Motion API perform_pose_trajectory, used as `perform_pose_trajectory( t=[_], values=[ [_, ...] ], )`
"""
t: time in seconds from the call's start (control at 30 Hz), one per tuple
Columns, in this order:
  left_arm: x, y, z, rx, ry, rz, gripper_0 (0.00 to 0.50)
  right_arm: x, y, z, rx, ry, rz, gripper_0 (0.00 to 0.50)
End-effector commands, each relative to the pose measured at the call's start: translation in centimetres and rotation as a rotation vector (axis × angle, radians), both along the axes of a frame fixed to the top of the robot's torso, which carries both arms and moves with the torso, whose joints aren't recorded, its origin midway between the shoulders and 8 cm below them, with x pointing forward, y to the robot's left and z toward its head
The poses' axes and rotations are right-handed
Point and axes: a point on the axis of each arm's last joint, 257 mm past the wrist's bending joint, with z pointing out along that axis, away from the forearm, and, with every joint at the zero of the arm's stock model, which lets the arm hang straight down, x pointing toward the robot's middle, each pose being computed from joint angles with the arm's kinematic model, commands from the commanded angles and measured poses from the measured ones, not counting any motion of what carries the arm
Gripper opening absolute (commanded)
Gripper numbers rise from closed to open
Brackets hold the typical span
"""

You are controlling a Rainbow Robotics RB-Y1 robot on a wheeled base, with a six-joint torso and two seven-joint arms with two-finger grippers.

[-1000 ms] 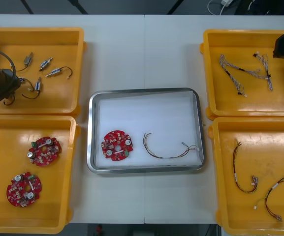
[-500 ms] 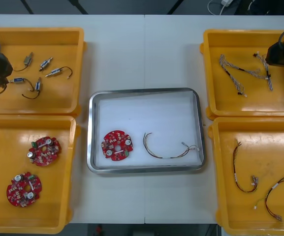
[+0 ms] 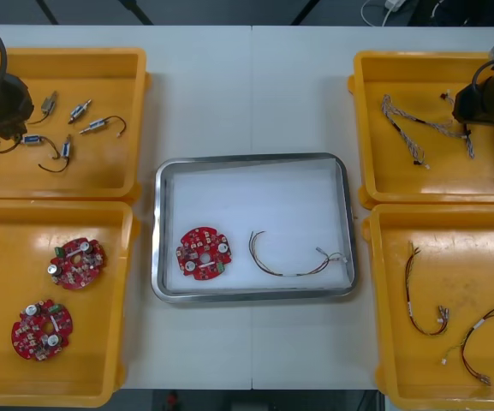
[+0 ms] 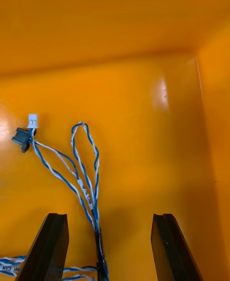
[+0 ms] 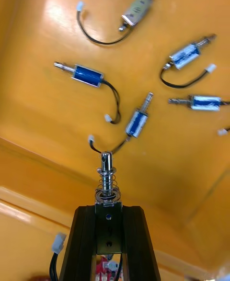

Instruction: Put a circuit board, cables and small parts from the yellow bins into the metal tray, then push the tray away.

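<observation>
My left gripper (image 3: pixel 2 120) (image 5: pixel 109 211) hangs over the far left yellow bin (image 3: pixel 135 68), shut on a small metal part (image 5: pixel 108 185) with a spring and pin, held above the bin floor. Several more small metal parts (image 3: pixel 80 110) (image 5: pixel 139 120) lie below it. Over the far right bin (image 3: pixel 366 103), my right gripper (image 3: pixel 478 107) (image 4: pixel 109 223) stands open, low down. A twisted blue and white cable (image 4: pixel 86 175) (image 3: pixel 418 128) runs between its fingers (image 4: pixel 48 247). The metal tray (image 3: pixel 165 223) holds a red circuit board (image 3: pixel 202 253) and a thin dark cable (image 3: pixel 294 261).
The near left bin (image 3: pixel 127 257) holds two more circuit boards (image 3: pixel 77 263) (image 3: pixel 41 329). Dark cables (image 3: pixel 422 300) lie in the near right bin (image 3: pixel 379 282). Bare table lies beyond the tray and in front of it.
My left gripper has risen and drawn back toward the bin's far left with the small part. The right gripper has come down, over the twisted cables.
</observation>
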Motion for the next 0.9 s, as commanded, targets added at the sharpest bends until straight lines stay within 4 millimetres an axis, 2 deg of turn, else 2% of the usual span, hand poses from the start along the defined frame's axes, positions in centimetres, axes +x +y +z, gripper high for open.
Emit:
perform_pose_trajectory(
  t=[0.03, 0.3, 0.4, 0.53, 0.6, 0.9],
  values=[
    [-1.0, -1.2, 2.3, -0.027, -0.045, -0.002, 0.0, 1.1, 1.1, 1.5, -0.046, -0.022, 0.047, 0.5],
    [-2.7, -7.3, 2.2, -0.068, -0.076, -0.064, 0.0, 0.3, 0.2, 0.2, -0.096, 0.015, 0.053, 0.5],
    [-3.3, -10.4, 2.0, -0.083, -0.083, -0.117, 0.0, -0.1, -0.2, -0.6, -0.106, 0.031, 0.054, 0.5],
    [-3.3, -13.6, 1.5, -0.118, -0.099, -0.155, 0.0, -0.3, -0.3, -0.9, -0.114, 0.038, 0.059, 0.5],
    [-3.3, -15.5, 0.9, -0.12, -0.112, -0.174, 0.0, -0.5, -0.3, -1.3, -0.111, 0.043, 0.061, 0.5],
    [-3.0, -21.1, -2.6, -0.088, -0.129, -0.2, 0.0, -2.0, -0.1, -3.1, -0.102, 0.118, 0.075, 0.5]
  ],
)
